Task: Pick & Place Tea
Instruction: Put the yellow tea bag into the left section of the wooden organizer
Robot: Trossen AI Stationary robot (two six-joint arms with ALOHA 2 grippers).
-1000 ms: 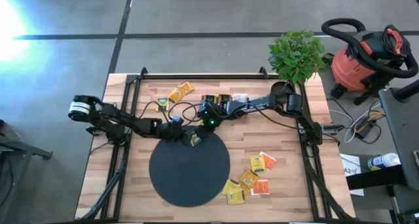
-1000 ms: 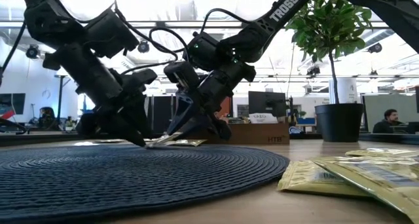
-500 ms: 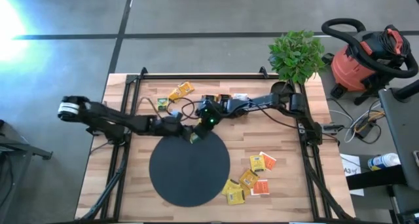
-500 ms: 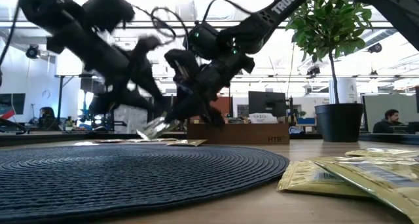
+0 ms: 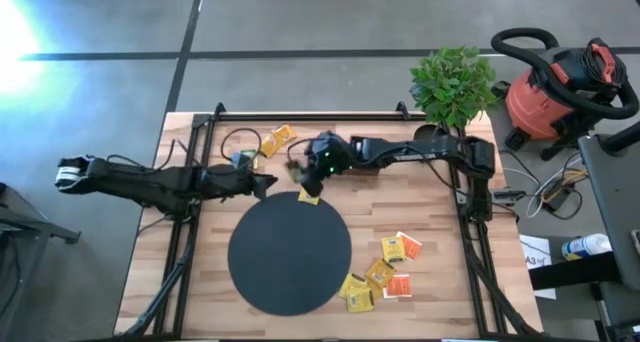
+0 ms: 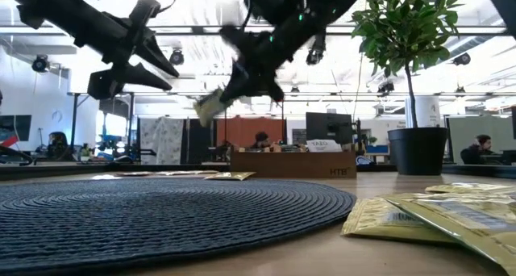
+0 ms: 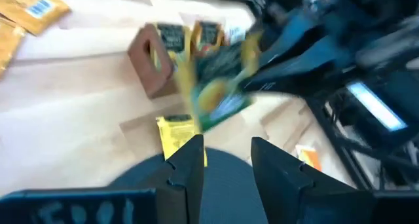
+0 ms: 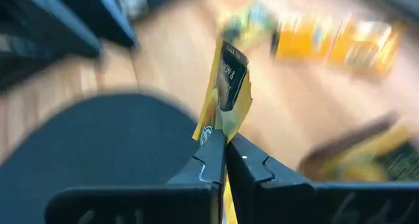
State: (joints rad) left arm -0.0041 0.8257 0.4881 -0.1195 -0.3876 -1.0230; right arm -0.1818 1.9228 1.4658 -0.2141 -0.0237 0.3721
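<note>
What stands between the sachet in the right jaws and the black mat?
Nothing visible. The right gripper holds a yellow tea sachet in the air beside the black mat; the left gripper hangs aside, empty.

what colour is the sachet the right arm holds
Yellow with a dark mark: the sachet, clearest in the right wrist view.

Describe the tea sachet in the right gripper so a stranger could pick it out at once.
Start at the black disc in the middle of the wooden table and go to its far edge. Just above that edge, the right gripper is shut on a yellow sachet with a dark mark. Unlike the other sachets, it is lifted off the table.
</note>
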